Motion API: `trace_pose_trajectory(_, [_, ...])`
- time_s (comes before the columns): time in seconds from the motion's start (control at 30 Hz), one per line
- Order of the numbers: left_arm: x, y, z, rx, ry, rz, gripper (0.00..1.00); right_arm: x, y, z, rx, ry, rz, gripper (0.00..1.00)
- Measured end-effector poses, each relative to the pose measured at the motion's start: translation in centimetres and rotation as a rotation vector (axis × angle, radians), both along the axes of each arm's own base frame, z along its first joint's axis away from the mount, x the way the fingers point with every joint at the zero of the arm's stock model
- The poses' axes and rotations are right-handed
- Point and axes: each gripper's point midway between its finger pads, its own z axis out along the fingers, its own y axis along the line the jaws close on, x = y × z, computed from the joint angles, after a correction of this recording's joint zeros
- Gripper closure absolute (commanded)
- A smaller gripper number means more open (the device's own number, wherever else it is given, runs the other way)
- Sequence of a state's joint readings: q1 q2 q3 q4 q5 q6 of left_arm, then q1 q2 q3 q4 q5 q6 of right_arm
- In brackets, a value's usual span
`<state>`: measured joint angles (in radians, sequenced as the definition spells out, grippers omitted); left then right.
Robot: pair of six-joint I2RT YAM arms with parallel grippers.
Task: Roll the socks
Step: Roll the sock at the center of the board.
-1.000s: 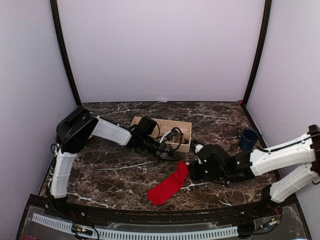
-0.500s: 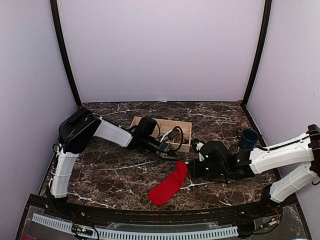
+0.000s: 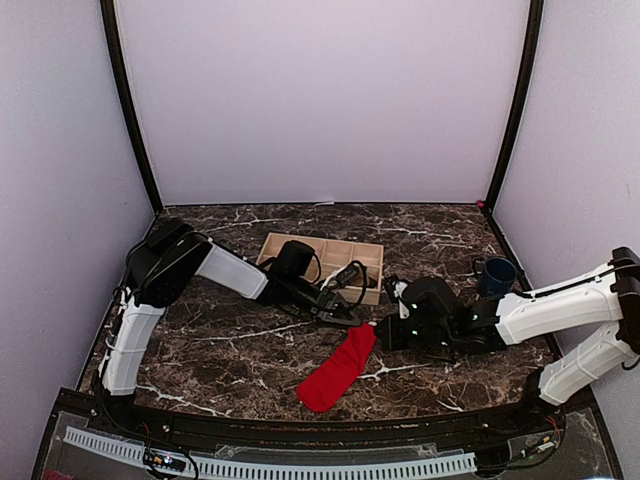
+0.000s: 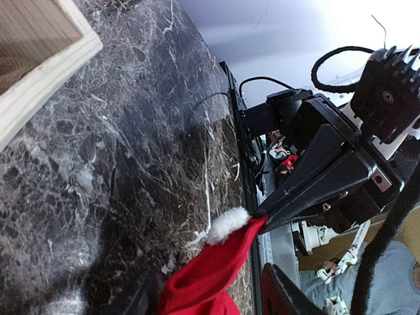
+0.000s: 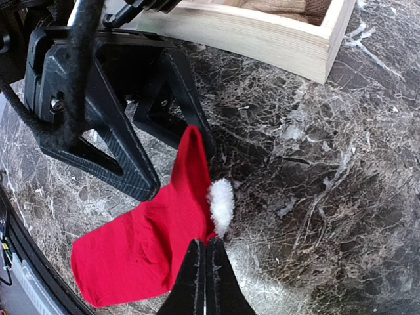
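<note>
The left claw (image 3: 343, 310) reaches low across the dark marble table (image 3: 220, 340), just in front of the wooden box (image 3: 322, 250). Its jaws stand about half open, and its two black fingers (image 5: 125, 154) are set apart on either side of the upper end of the red sock (image 3: 336, 369). The right wrist view shows the sock's raised edge running up between them and reaching the farther finger, though I cannot tell whether it presses against it. Neither finger clamps the cloth. A bit of the tan sock (image 5: 289, 5) shows inside the box at the top edge of that view, but which compartment it is in cannot be told. The red sock lies in the front middle of the table. Its broad end is flat near the front edge, and its narrow end is drawn up to a point beside a white tuft (image 5: 221, 203). There the right claw (image 5: 201, 244), coming in low from the right, has its jaws fully closed and nips the sock's edge right next to the tuft. Further right, a blue mug (image 3: 496, 276) stands well apart from both claws.
</note>
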<state>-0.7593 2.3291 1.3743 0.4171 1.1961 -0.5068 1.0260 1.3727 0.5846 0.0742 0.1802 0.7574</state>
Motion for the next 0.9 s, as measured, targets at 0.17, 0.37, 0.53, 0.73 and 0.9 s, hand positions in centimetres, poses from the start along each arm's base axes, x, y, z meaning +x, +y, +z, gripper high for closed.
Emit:
trace_pose_trajectory(0.17, [0.2, 0.0, 0.3, -0.011, 0.000, 0.003, 0.52, 0.1, -0.1, -0.4, -0.004, 0.010, -0.004, 1.00])
trace_pose_trajectory(0.37, [0.7, 0.1, 0.8, -0.028, 0.003, 0.008, 0.60, 0.1, 0.0, -0.7, -0.009, 0.015, -0.004, 1.00])
trace_pose_trajectory(0.53, [0.9, 0.2, 0.9, -0.030, 0.007, 0.013, 0.68, 0.2, -0.1, -0.7, -0.008, 0.016, -0.007, 1.00])
trace_pose_trajectory(0.73, [1.1, 0.4, 0.9, -0.033, 0.010, 0.012, 0.79, 0.3, -0.2, -0.9, -0.011, 0.019, -0.012, 1.00])
trace_pose_trajectory(0.9, [0.9, 0.5, 0.9, -0.035, 0.015, 0.001, 0.79, 0.3, -0.2, -1.2, -0.018, 0.024, -0.014, 1.00])
